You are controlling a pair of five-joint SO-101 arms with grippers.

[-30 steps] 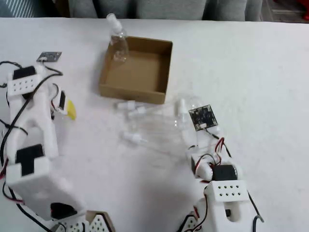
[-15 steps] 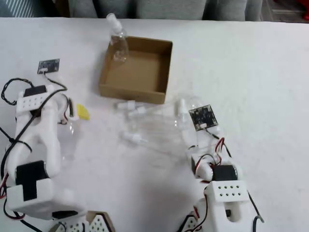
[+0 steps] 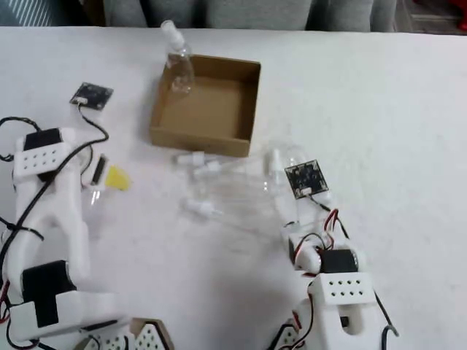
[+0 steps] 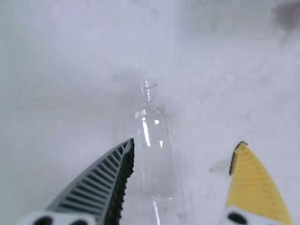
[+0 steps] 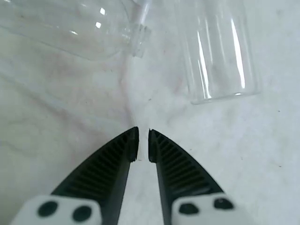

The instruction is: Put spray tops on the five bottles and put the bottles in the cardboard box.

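Note:
A clear bottle with a bare neck lies on the white table. My left gripper hangs open above it, grey and yellow fingers apart, nothing held. In the high view this gripper is left of the cardboard box. A bottle with a spray top leans at the box's far left corner. My right gripper is shut on nothing, close to an open-necked bottle and the base of another bottle. Loose spray tops lie in front of the box.
Another spray top with its tube lies mid-table among faint clear bottles. A loose spray top and a bottle lie beside the right arm's camera board. The right arm's base is at the near edge. Grey chairs line the far side.
My left arm has swung, carrying its gripper a little rightward and toward the near edge, over the bare-necked bottle. The right arm and the box have not moved.

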